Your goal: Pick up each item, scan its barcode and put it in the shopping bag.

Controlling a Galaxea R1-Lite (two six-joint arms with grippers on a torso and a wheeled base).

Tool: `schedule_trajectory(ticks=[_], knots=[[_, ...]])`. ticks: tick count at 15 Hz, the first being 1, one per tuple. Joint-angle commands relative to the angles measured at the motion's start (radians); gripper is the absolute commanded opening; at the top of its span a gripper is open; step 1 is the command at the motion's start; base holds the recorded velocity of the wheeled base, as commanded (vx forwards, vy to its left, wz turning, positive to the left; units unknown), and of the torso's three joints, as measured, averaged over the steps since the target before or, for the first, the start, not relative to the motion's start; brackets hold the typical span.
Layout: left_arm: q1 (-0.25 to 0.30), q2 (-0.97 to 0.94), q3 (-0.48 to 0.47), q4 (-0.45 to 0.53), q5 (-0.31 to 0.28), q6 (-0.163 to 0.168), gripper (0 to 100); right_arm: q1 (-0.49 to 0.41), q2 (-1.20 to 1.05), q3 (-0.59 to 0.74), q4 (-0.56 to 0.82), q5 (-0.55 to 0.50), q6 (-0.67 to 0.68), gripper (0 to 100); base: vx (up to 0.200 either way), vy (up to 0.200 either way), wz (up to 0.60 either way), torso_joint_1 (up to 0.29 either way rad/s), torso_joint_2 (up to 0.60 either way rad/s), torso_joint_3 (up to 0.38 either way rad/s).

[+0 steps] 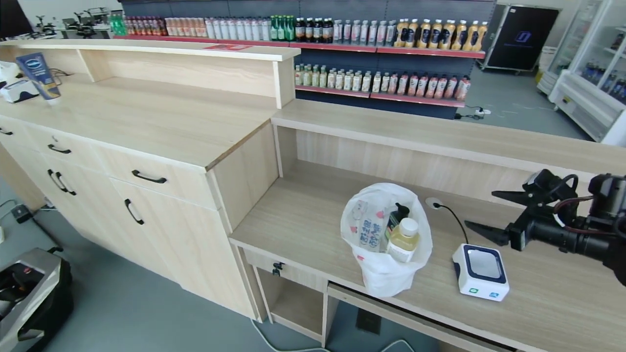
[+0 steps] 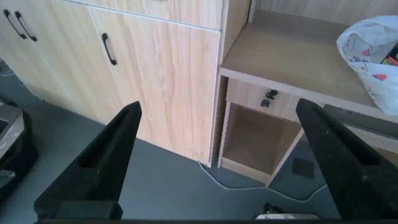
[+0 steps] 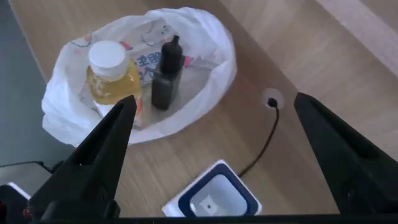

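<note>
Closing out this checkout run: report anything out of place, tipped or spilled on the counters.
Nothing is spilled or damaged. One thing stands out: a blue tube is on the higher counter, far from the shopping bag, which holds a yellow bottle and a dark pump bottle.

A shop checkout: far shelves [image 1: 381,46] lined with bottled drinks; glass-door fridges [image 1: 587,73] at far right; a wooden counter [image 1: 313,215] bearing a barcode scanner [image 1: 480,272] beside a shopping bag [image 1: 386,239].

A wide gap separates shopping bag [image 1: 386,279] from tall cabinet [image 1: 244,171]; scanner [image 1: 480,271] and its cable [image 1: 456,221] stand near the bag's right.
</note>
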Motion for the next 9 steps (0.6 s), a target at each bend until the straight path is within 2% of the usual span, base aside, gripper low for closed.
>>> schedule_trajectory(ticks=[1,3,5,9], knots=[[0.001,0.0,0.0,0.0,0.0,0.0,100,0.004,-0.229,0.002,0.014,-0.133,0.122,100,0.0,0.0,-0.6,0.002,0.01,0.002],[0.001,0.0,0.0,0.0,0.0,0.0,100,0.021,-0.32,0.01,0.028,-0.269,0.246,100,0.0,0.0,-0.6,0.002,0.0,0.002],[0.001,0.0,0.0,0.0,0.0,0.0,100,0.024,-0.409,0.042,0.097,-0.325,0.275,100,0.0,0.0,-0.6,0.005,0.0,0.002],[0.001,0.0,0.0,0.0,0.0,0.0,100,0.03,-0.616,0.223,0.124,-0.406,0.366,100,0.0,0.0,-0.6,0.002,0.0,0.004]])
